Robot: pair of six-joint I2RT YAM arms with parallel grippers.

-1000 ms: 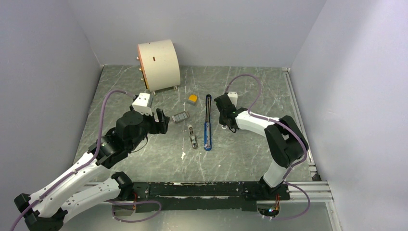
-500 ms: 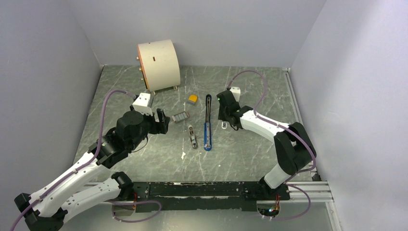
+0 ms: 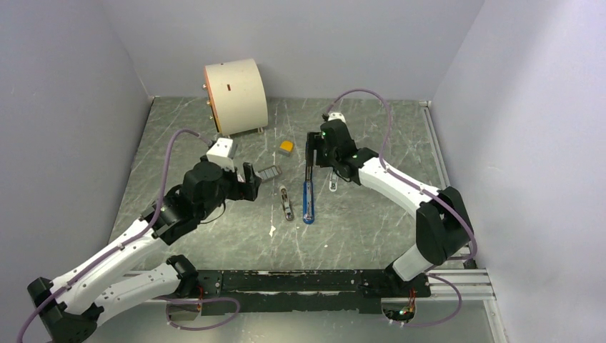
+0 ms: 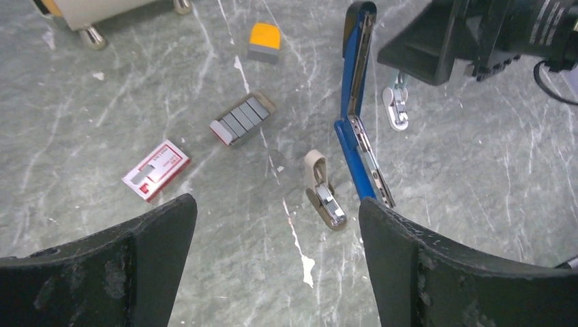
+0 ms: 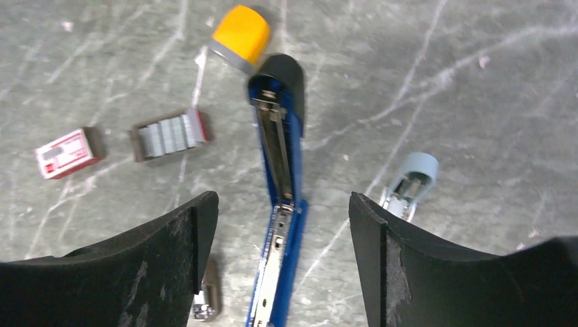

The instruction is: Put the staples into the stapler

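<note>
Blue stapler [image 5: 279, 157] splayed open, staples [image 4: 240, 120] apart; left end effector [image 4: 276, 211], right end effector [image 5: 281, 204] gaping, empty.

The stapler [image 3: 308, 200] lies swung open flat, its two slim blue halves end to end in nearly one line. Their metal channels face up, and the far end is black. The staples [image 3: 269, 172], a short grey ribbed strip, lie tilted to its left, near but apart.

room either side of the stapler [image 5: 276, 136] under the right pincer [image 5: 283, 197]; orange block [image 5: 240, 33] ahead, small pale-blue open stapler off to its right.
</note>
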